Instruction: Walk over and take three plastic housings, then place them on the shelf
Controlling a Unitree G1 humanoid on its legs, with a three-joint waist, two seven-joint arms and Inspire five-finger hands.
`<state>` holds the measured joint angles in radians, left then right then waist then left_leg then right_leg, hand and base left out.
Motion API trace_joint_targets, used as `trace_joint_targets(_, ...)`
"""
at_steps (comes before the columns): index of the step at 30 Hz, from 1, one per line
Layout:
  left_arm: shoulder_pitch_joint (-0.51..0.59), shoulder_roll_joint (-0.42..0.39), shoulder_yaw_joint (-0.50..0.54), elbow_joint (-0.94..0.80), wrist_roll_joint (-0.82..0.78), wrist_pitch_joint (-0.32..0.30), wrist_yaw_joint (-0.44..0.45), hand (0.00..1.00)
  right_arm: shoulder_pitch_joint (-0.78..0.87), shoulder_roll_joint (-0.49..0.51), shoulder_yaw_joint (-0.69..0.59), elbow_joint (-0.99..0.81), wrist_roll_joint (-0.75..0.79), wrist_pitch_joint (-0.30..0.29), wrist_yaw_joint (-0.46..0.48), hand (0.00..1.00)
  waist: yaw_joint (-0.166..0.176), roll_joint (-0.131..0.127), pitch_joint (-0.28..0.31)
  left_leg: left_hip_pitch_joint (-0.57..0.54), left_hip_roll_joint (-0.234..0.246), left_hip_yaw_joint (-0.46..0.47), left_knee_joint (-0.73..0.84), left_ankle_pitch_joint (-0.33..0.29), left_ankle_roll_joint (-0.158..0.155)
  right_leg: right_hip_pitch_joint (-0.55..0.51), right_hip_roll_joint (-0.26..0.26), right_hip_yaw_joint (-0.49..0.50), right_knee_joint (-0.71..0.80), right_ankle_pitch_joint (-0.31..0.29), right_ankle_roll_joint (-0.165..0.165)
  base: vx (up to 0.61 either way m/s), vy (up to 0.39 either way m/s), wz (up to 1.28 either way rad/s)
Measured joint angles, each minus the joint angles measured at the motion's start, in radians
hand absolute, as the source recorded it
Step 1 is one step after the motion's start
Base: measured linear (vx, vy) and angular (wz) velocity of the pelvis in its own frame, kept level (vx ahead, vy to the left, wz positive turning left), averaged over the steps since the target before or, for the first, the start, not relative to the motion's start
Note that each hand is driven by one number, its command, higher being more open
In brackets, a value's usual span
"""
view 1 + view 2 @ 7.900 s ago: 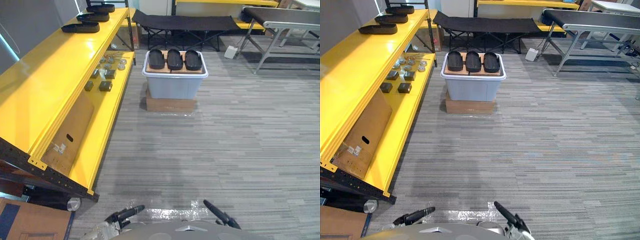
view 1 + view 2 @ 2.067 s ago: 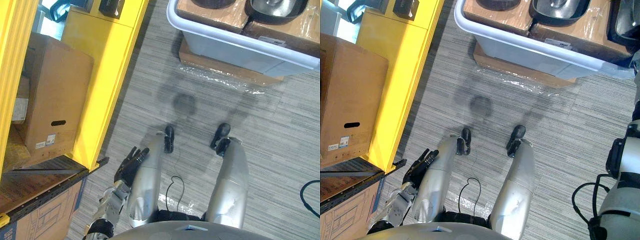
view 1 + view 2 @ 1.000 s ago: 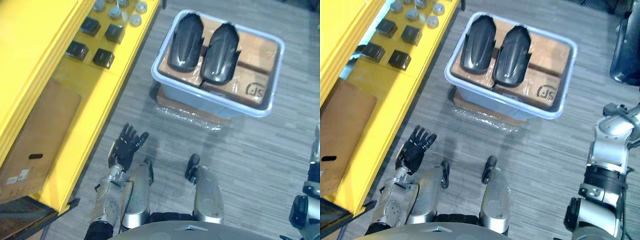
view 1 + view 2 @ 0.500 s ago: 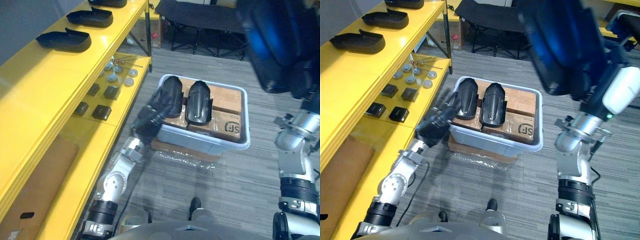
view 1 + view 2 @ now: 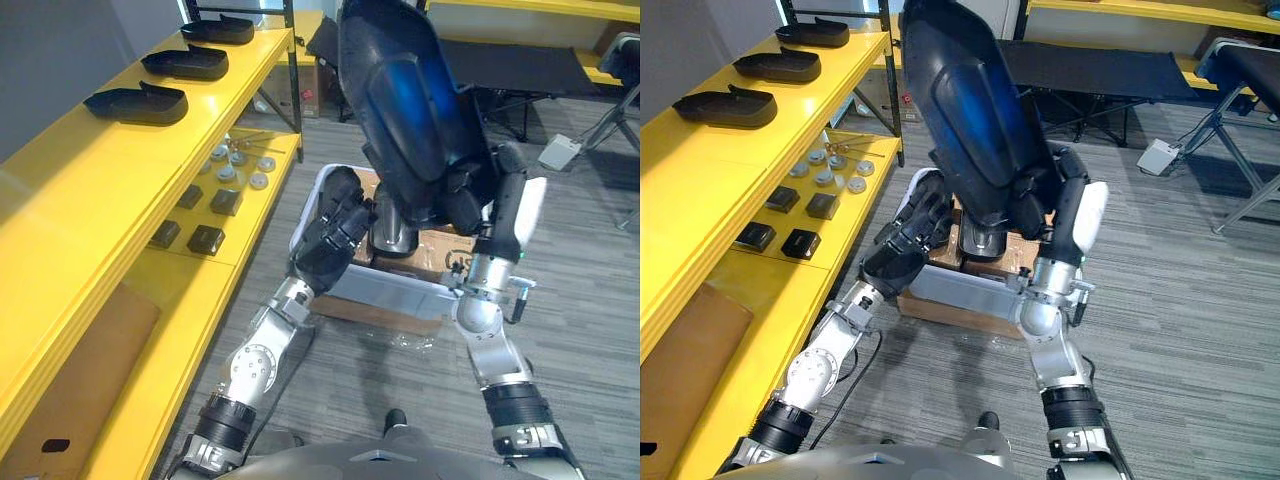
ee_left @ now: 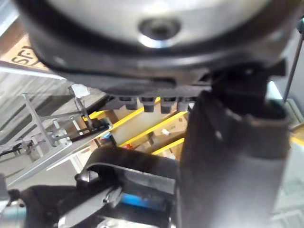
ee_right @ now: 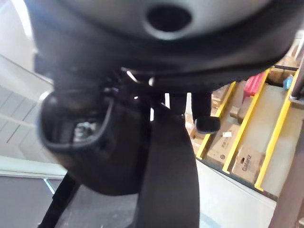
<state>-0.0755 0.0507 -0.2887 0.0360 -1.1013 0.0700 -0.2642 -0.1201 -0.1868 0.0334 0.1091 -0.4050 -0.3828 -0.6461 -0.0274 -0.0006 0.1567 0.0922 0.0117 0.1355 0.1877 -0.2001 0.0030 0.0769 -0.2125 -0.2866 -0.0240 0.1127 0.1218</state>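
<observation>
Directly beneath the left hand (image 5: 335,225) sits a grey tote (image 5: 400,290) packed with brown cartons (image 5: 447,247), a flat carton (image 5: 945,308) under it. Outward of that hand lie small black blocks (image 5: 206,239) and what may be round metal caps (image 5: 258,181). Beyond the right hand (image 5: 480,195) stands a black folding cot (image 5: 530,65); a white adapter (image 5: 553,152) lies on grey carpet (image 5: 590,300).

Silver-grey arms (image 5: 255,360) bear dark left robot hand (image 5: 335,225), right robot hand (image 5: 468,205).

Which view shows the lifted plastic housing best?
Right eye view: the plastic housing sits near centre, with the right robot hand gripping its lower end. Left eye view shows much the same; wrist views catch close dark parts of it.
</observation>
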Motion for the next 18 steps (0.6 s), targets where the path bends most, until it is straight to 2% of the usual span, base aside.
trace_joint_targets(8,-0.097,-0.03,-0.044,0.0,0.014,-0.089,0.074,1.0,0.081,0.08,0.086,0.014,0.08,-0.001,0.009,0.0,-0.002,-0.002,-0.018,-0.006,-0.002,-0.002,-0.001,0.008,0.0,0.001,0.002,0.007,-0.017,0.008,-0.005,-0.02,-0.009,0.0)
trace_joint_targets(13,-0.1,-0.029,-0.058,0.007,0.062,-0.095,0.091,1.0,0.099,0.082,0.119,0.017,0.12,-0.002,0.022,0.0,-0.002,-0.006,-0.033,0.0,-0.003,-0.004,-0.021,0.027,-0.007,0.003,0.005,0.01,-0.03,0.013,-0.006,0.0,-0.006,0.01)
trace_joint_targets(18,-0.105,-0.024,-0.064,0.006,0.209,-0.099,0.091,1.0,0.103,0.081,0.138,0.038,0.159,-0.002,0.024,0.0,-0.002,-0.007,-0.035,0.005,-0.002,-0.007,-0.022,0.03,-0.009,0.01,0.007,0.01,-0.032,0.014,-0.007,-0.02,-0.01,0.01)
